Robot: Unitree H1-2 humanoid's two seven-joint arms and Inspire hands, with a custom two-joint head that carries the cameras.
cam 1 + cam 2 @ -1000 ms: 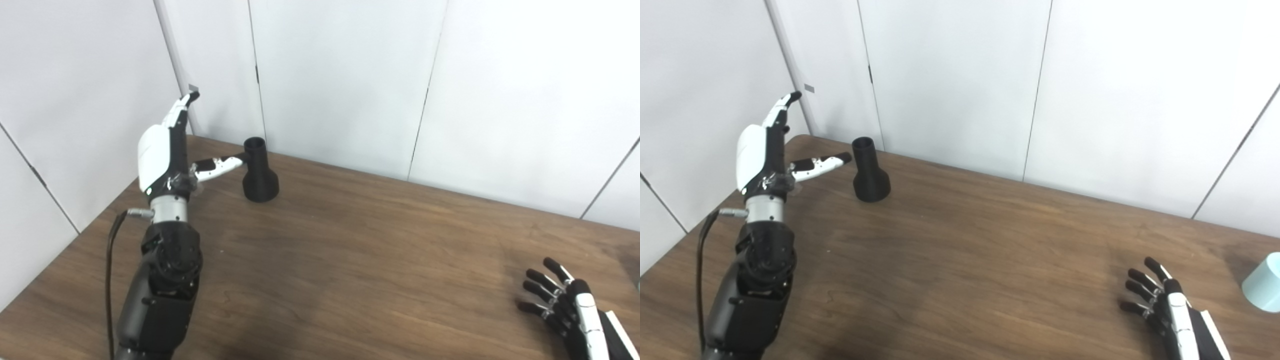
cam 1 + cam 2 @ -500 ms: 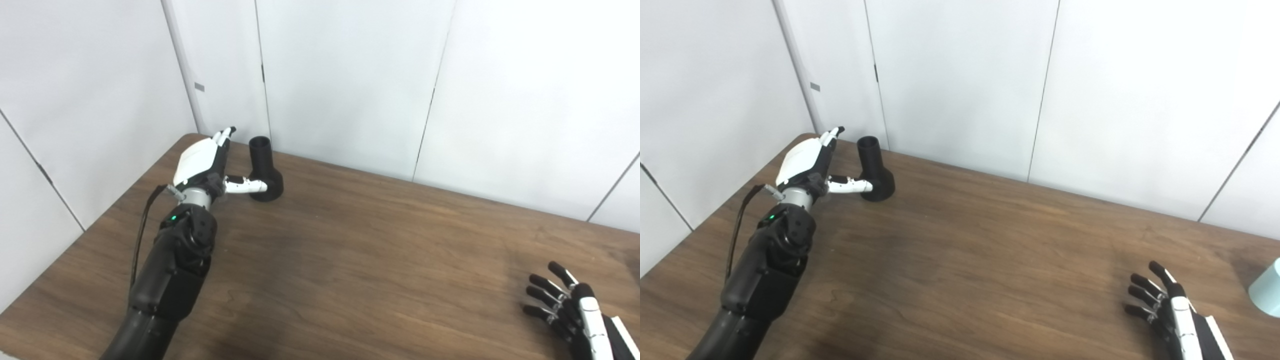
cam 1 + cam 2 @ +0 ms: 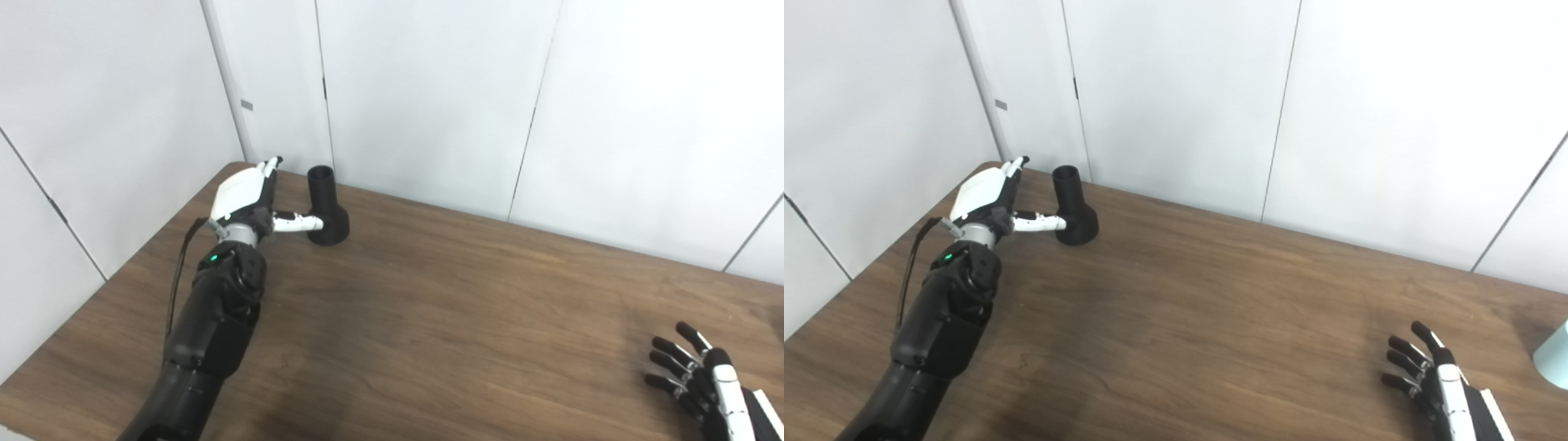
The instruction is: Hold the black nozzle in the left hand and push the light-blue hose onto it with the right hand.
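White wall panels closed off the back and left of the scene, and the brown table (image 3: 429,318) filled the lower frame. In the upper left, close to the table's far corner, the nozzle (image 3: 326,207) stood upright on its wide base, narrow neck up. The left hand (image 3: 248,197) sat just beside it, open, fingers pointing toward the wall and the thumb reaching to the nozzle's base; whether the thumb touched it could not be told. Nothing was gripped. The step looked to be the grasp: the hand would do well to slide right so the neck sat between thumb and fingers, then close low on the neck, leaving the top free for the hose (image 3: 1554,363), and close gently, since a sideways push could tip the nozzle toward the wall. Room behind the nozzle was tight, with wall and table edge near, so lifting toward the wide bare middle seemed safer. At lower right the right hand (image 3: 1433,380) rested open, fingers spread, with the hose a pale sliver at the right edge.
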